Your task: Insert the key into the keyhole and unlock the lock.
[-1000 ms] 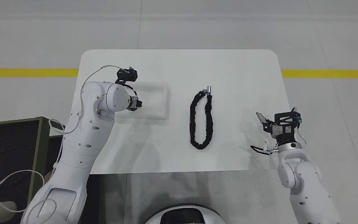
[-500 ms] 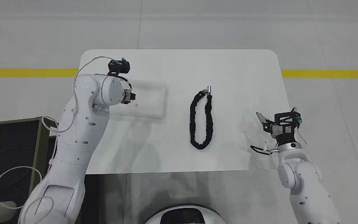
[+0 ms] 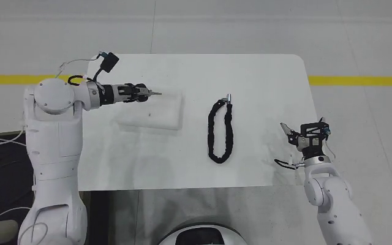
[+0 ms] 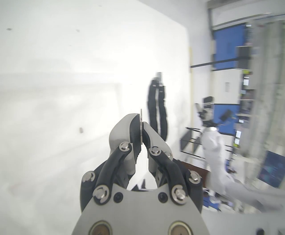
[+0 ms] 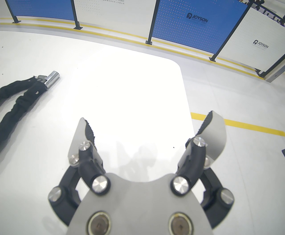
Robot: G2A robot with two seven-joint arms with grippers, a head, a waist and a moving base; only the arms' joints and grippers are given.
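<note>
Left tool point(image 4: 141, 122) clamped, right tool point(image 5: 148, 122) spread.

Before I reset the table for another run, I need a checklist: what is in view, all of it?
key: one, metal, over the white pad's edge
chain lock: one, black sleeve, looped mid-table
lock cylinder: one, silver, at the chain's far end
white pad: one, flat on the table, between lock and left arm
table: one, white
floor line: one, yellow, beyond the table
fence panels: several, blue and white, background
left jaws: shut on the key
right jaws: open, empty, at the table's right edge
</note>
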